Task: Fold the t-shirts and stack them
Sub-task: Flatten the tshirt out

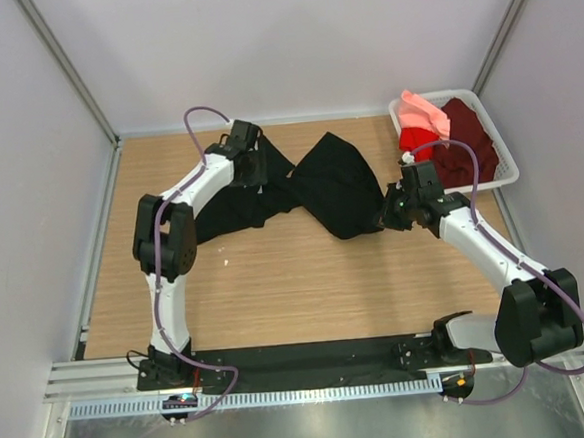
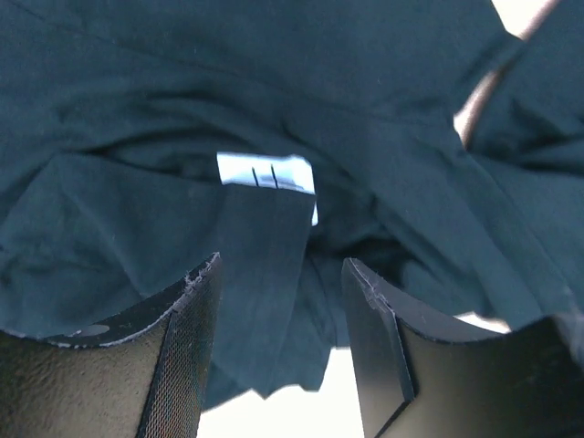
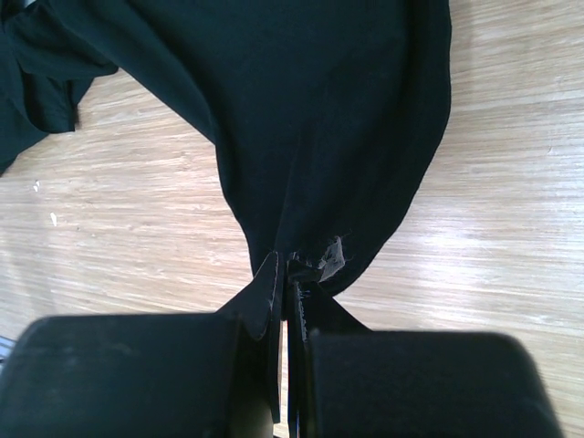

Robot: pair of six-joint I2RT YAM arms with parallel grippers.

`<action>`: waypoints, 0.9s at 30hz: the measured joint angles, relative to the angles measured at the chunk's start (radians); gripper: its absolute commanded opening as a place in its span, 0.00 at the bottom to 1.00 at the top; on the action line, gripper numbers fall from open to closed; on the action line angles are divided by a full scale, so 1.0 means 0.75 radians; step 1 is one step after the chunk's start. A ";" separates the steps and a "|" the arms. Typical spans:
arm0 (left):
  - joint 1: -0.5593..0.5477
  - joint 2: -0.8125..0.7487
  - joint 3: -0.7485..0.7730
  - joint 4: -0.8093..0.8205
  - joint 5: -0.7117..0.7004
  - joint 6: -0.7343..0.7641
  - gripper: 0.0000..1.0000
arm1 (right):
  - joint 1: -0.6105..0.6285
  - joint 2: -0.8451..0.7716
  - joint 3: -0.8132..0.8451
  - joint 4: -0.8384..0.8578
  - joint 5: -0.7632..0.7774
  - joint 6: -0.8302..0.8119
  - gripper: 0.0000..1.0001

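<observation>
White plastic lattice basket (image 1: 509,154) at the bench's (image 1: 296,279) far right corner held three crumpled shirts: maroon t-shirt (image 1: 467,142) filling most of it, red t-shirt (image 1: 419,142) at its left side, salmon-pink t-shirt (image 1: 427,114) on top at the far left. Black t-shirt (image 1: 335,186) lay outside it, bunched and wrinkled, soft matte cloth, spread along the far middle of the wood-grain bench. White square label (image 2: 266,173) showed in the folds.

Left arm bent with its elbow high near the left edge, forearm reaching to the far edge. Left end effector (image 1: 259,171) sat over the shirt's left part, jaws apart with a loose strip of cloth between them.

Right arm reached in from the near right corner. Right end effector (image 1: 387,215) was pinched tight on the shirt's right tip, low over the bench.
</observation>
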 measured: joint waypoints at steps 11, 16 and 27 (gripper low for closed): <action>-0.046 0.227 0.215 -0.092 -0.120 0.001 0.57 | 0.013 0.030 -0.016 0.037 -0.001 -0.001 0.01; -0.054 0.266 0.225 -0.120 -0.152 0.002 0.48 | 0.017 0.031 -0.019 0.045 0.001 -0.001 0.01; -0.054 0.267 0.239 -0.150 -0.205 0.012 0.00 | 0.018 0.031 -0.024 0.055 0.005 -0.001 0.01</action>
